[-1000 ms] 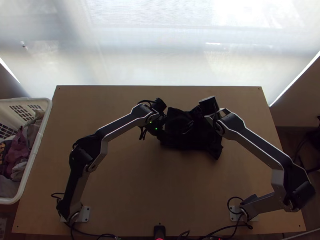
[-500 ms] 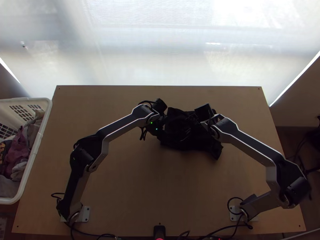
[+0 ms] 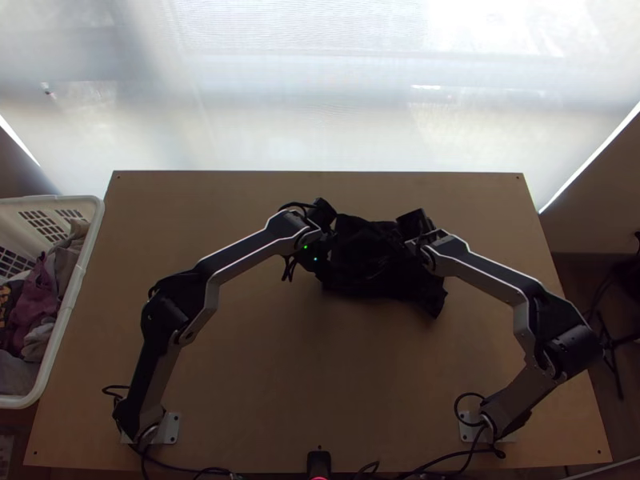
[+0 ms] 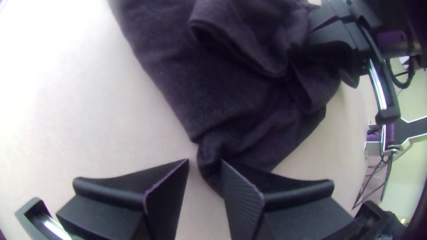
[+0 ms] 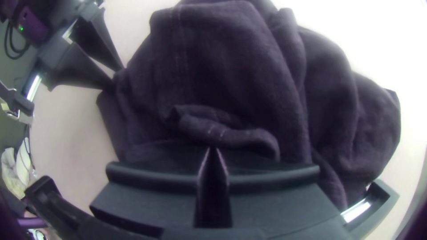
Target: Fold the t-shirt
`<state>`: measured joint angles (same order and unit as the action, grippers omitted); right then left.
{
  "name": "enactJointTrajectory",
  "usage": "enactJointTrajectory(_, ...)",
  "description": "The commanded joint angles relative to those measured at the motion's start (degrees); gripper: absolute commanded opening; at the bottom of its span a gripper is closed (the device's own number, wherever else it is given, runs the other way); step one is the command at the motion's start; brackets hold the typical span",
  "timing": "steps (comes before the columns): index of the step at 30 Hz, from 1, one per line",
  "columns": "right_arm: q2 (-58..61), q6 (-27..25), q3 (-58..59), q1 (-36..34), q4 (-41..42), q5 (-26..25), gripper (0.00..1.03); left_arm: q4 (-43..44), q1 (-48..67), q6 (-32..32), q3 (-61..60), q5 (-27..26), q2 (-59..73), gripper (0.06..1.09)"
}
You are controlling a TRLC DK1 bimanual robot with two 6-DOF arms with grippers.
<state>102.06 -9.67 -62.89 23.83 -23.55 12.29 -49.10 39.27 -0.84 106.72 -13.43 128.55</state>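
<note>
T-shirt [image 3: 368,268] bunched, part-hidden, left gripper [image 3: 322,256], fingers apart, right gripper [image 3: 410,242], fingers together, hold unclear

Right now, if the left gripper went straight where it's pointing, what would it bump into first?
Probably the dark t-shirt: its bunched corner lies right at the left gripper, by one fingertip. The table is close too, and I can't tell the depth exactly.

A brightly lit pale screen [image 3: 304,104] stands beyond the wooden table [image 3: 272,376].
</note>
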Motion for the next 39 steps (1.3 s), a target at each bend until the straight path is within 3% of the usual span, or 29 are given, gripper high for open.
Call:
enactJointTrajectory(1, -3.1, -4.2, 2.4, -8.3, -0.5, -0.6, 0.03, 0.1, 0.5, -0.1, 0.6, 0.9, 0.9, 0.46)
enactJointTrajectory(7, -7.9, -8.3, 3.7, -17.5, -3.5, -0.5, 0.03, -0.2, 1.2, -0.1, 2.4, 1.7, 2.8, 0.46)
enactJointTrajectory(11, -9.6, -9.0, 5.4, -18.0, -5.1, -0.5, 0.03, -1.0, 1.2, 0.5, 5.7, 1.7, 2.8, 0.46)
enactJointTrajectory(12, -9.6, -8.9, 5.6, -17.7, -5.2, -0.5, 0.03, -1.2, 0.9, 0.7, 6.8, 1.5, 2.5, 0.49)
enactJointTrajectory(14, -9.4, -8.8, 5.9, -16.5, -5.1, -0.5, 0.03, -1.2, 0.8, 0.8, 9.0, 0.2, 1.6, 0.85)
enactJointTrajectory(15, -9.4, -8.5, 5.7, -16.0, -5.1, -0.5, 0.03, -1.1, 0.9, 0.6, 10.7, -0.2, 1.5, 0.89)
enactJointTrajectory(19, -9.2, -7.9, 5.2, -14.7, -4.9, -0.5, 0.03, -1.0, -0.4, 3.3, 20.0, -8.6, 4.3, 0.89)
enactJointTrajectory(24, -8.8, -7.8, 4.6, -14.5, -4.7, -0.5, 0.03, 1.5, 0.2, 6.9, 24.3, -13.4, 7.8, 0.89)
enactJointTrajectory(26, -8.8, -7.6, 4.3, -14.6, -4.7, -0.5, 0.03, 1.5, 1.3, 6.8, 24.4, -14.6, 10.0, 0.87)
enactJointTrajectory(29, -8.9, -7.4, 3.9, -14.6, -4.7, -0.5, 0.03, 1.8, 2.1, 7.3, 24.5, -16.4, 11.5, 0.74)
enactJointTrajectory(33, -8.8, -6.5, 3.7, -14.3, -4.7, -0.5, 0.03, 4.5, 1.7, 9.5, 24.7, -18.7, 13.6, 0.50)
enactJointTrajectory(39, -8.7, -6.0, 3.3, -13.6, -4.7, -0.5, 0.03, 5.6, 0.1, 13.6, 25.2, -18.6, 17.5, 0.39)
